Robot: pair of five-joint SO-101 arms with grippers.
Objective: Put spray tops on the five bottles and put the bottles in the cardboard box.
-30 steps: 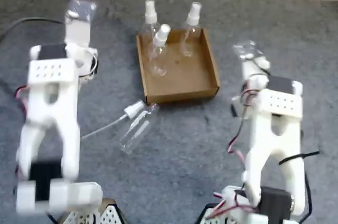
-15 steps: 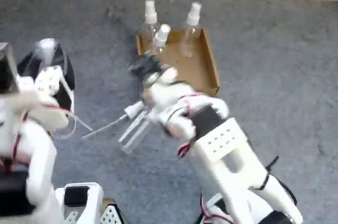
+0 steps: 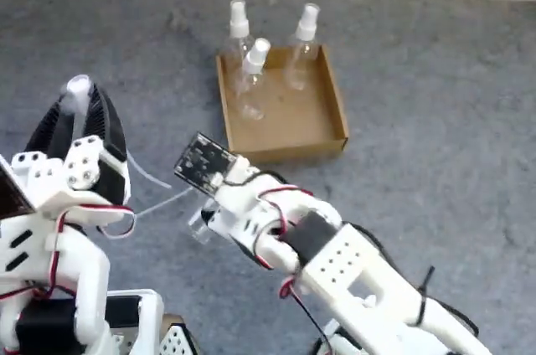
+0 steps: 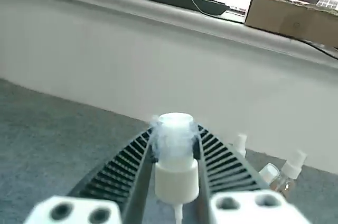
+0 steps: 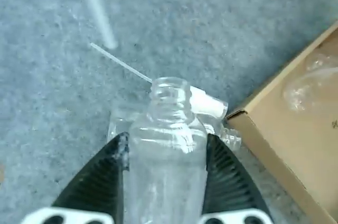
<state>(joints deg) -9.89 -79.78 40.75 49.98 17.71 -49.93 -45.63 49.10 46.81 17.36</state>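
Observation:
My left gripper (image 4: 174, 129) is shut on a white spray top (image 4: 174, 163). In the high view this gripper (image 3: 78, 91) is raised at the near left, and the top's thin tube (image 3: 144, 172) hangs down from it. My right gripper (image 5: 166, 145) is shut on a clear open-necked bottle (image 5: 166, 123), just above the carpet in front of the cardboard box (image 3: 331, 112). Under it lie another clear bottle (image 5: 119, 118) and a loose spray top (image 5: 208, 102) with its tube (image 5: 119, 63). Three capped bottles (image 3: 254, 66) stand at the box's far end.
The right arm (image 3: 276, 221) stretches across the middle of the grey carpet and hides the lying bottle from above. The box's near wall (image 5: 274, 145) is close beside the right gripper. A pale wall (image 4: 158, 60) runs along the far edge.
The right arm swung from the right side to the middle, over the lying bottle. The left arm pulled back to the near left, with its gripper raised.

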